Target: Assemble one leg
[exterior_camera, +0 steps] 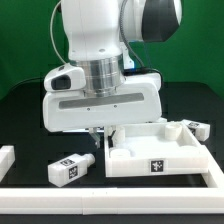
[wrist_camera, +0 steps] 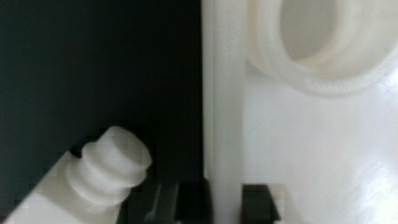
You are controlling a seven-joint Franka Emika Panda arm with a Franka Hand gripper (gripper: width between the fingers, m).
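A leg [exterior_camera: 70, 168] lies on the black table at the exterior view's front left, with a black-and-white tag on it. Its threaded peg end [wrist_camera: 107, 172] shows in the wrist view, beside the dark fingers [wrist_camera: 178, 205]. Another leg [exterior_camera: 196, 128] lies at the exterior view's right. My gripper [exterior_camera: 97, 135] is down at the left edge of the large white panel [exterior_camera: 155, 155]. In the wrist view the gripper [wrist_camera: 226, 205] has its jaws close together with the edge of the panel [wrist_camera: 294, 130] between them. A round corner hole [wrist_camera: 329, 45] shows in the panel.
A white piece [exterior_camera: 5, 158] lies at the exterior view's far left. A long white bar [exterior_camera: 100, 190] runs along the table's front. A green wall stands behind.
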